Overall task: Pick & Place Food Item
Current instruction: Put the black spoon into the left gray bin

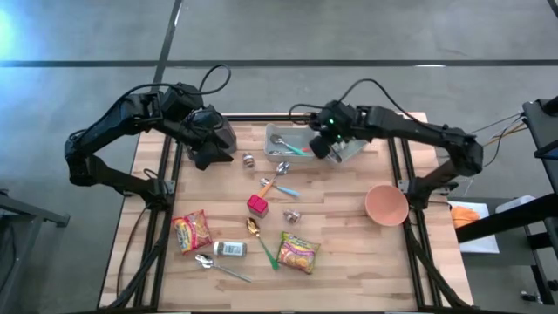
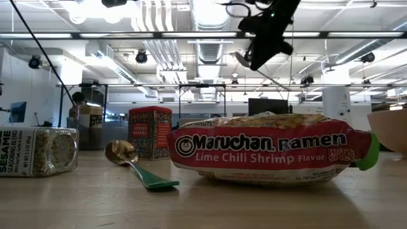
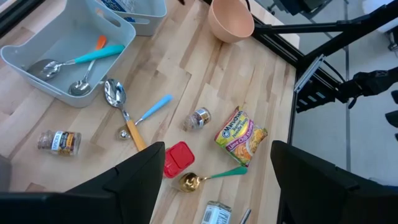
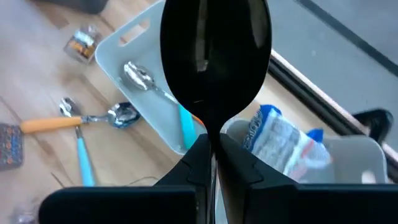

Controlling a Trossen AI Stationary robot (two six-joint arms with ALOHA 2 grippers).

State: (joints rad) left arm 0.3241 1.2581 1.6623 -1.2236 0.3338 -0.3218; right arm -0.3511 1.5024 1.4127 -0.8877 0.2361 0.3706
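Note:
Two ramen packets lie flat on the table near its front: one at the left (image 1: 192,232), one nearer the middle (image 1: 298,252) (image 2: 267,147) (image 3: 240,135). A blue and white packet (image 4: 281,144) lies in a clear bin (image 1: 355,150). My right gripper (image 1: 323,146) (image 4: 211,146) hangs above the white tray (image 1: 286,139) and the bin, shut on a dark spoon (image 4: 214,56). My left gripper (image 1: 209,144) (image 3: 214,186) hangs open over the far left of the table with nothing between its fingers. My right gripper pinches the dark spoon's handle (image 4: 212,134), just below the bowl, between its two shut fingers. The bowl sticks out past the fingertips. The fingers slant down from above, and the spoon is lifted clear of the tray and the table.
The white tray holds spoons (image 4: 140,78). On the table lie an orange-handled spoon (image 1: 272,180), a blue-handled spoon (image 1: 283,187), a gold spoon with a green handle (image 1: 260,237), a red box (image 1: 257,206), a sesame jar (image 1: 229,249), small spice jars (image 1: 248,160) and a pink bowl (image 1: 386,205).

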